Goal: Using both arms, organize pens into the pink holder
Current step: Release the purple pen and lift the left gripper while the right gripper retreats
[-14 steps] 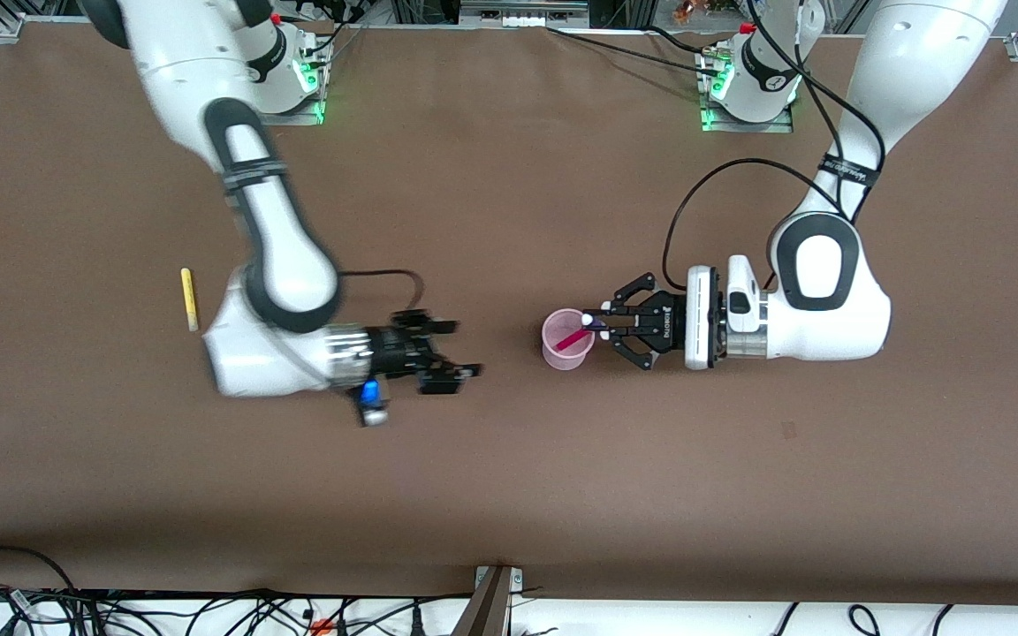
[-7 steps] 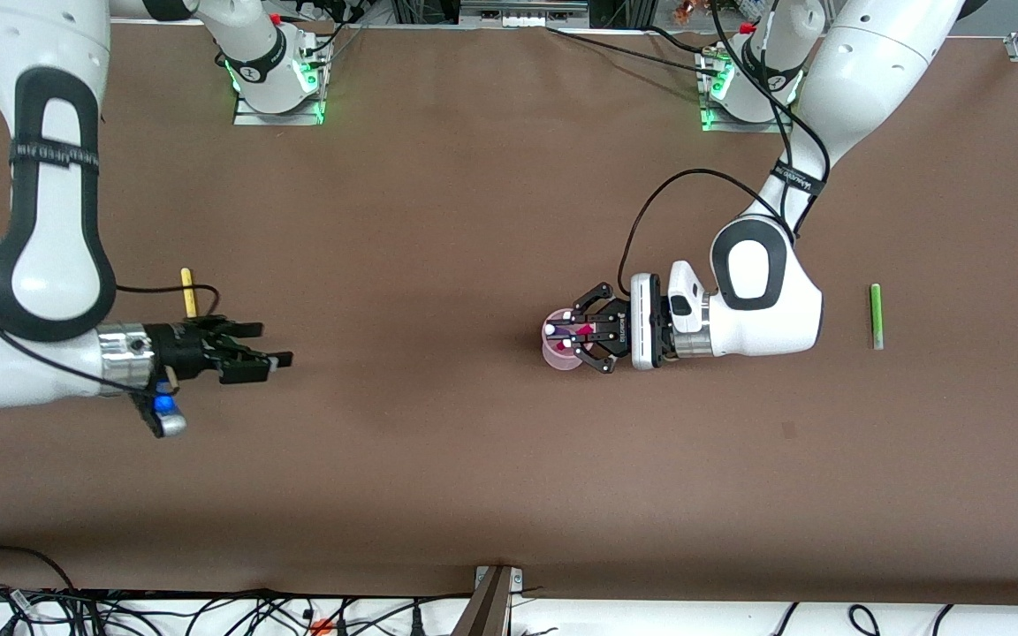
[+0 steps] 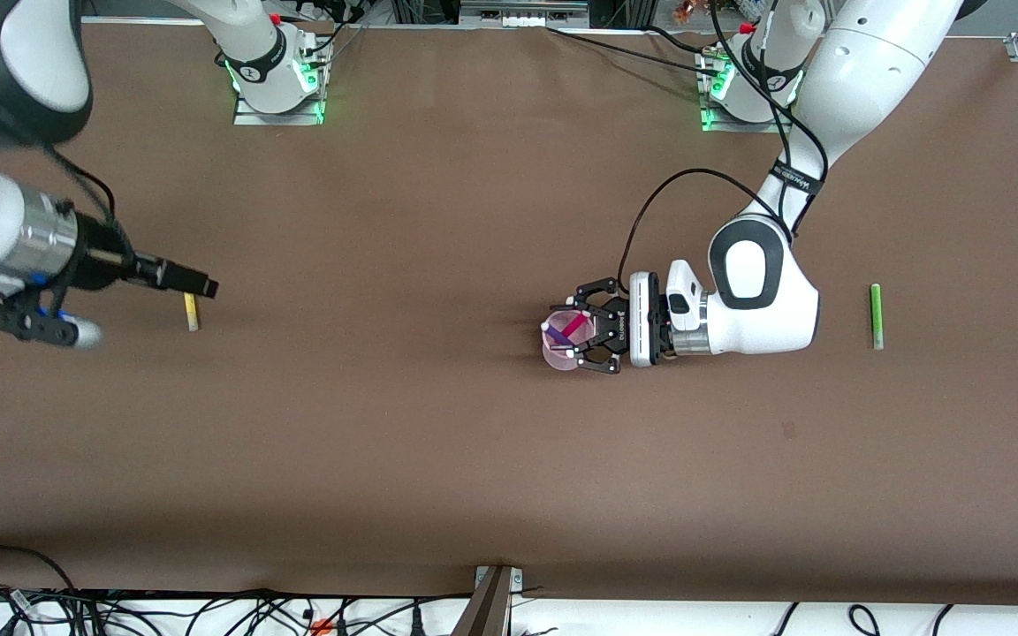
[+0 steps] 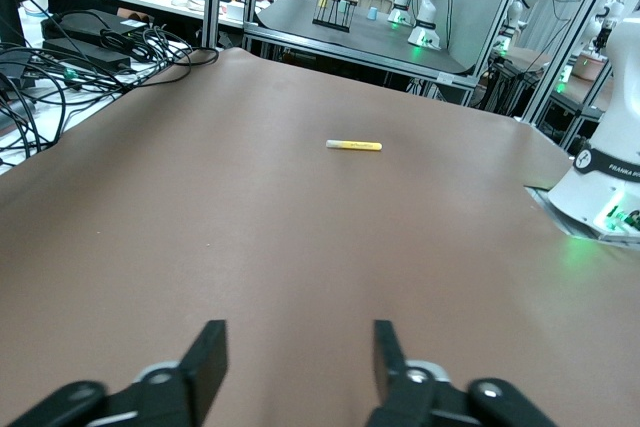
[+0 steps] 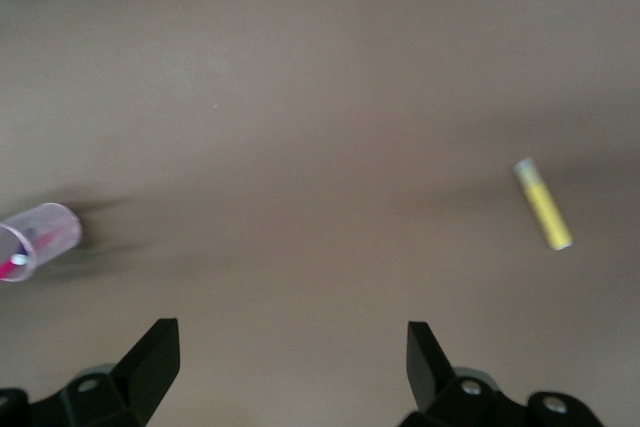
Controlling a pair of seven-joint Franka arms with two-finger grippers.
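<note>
The pink holder point(image 3: 556, 357) stands mid-table with the magenta pen point(image 3: 574, 325) and the dark purple pen point(image 3: 557, 337) leaning inside it. My left gripper point(image 3: 581, 328) is open and empty over the holder's rim, on the side toward the left arm's end. The yellow pen point(image 3: 192, 312) lies toward the right arm's end. My right gripper point(image 3: 205, 287) is open and empty high above the table. The right wrist view shows the yellow pen point(image 5: 543, 203) and the holder point(image 5: 42, 235). The left wrist view shows the yellow pen point(image 4: 353, 145). The green pen point(image 3: 875, 315) lies toward the left arm's end.
The brown table point(image 3: 438, 221) carries only these things. Cables hang along its edge nearest the camera point(image 3: 208, 609). The two arm bases point(image 3: 275, 79) point(image 3: 748, 88) stand at the edge farthest from the camera.
My right arm swung from mid-table to its own end and now hangs over the yellow pen. My left gripper moved over the holder, opened, and the purple pen now rests inside.
</note>
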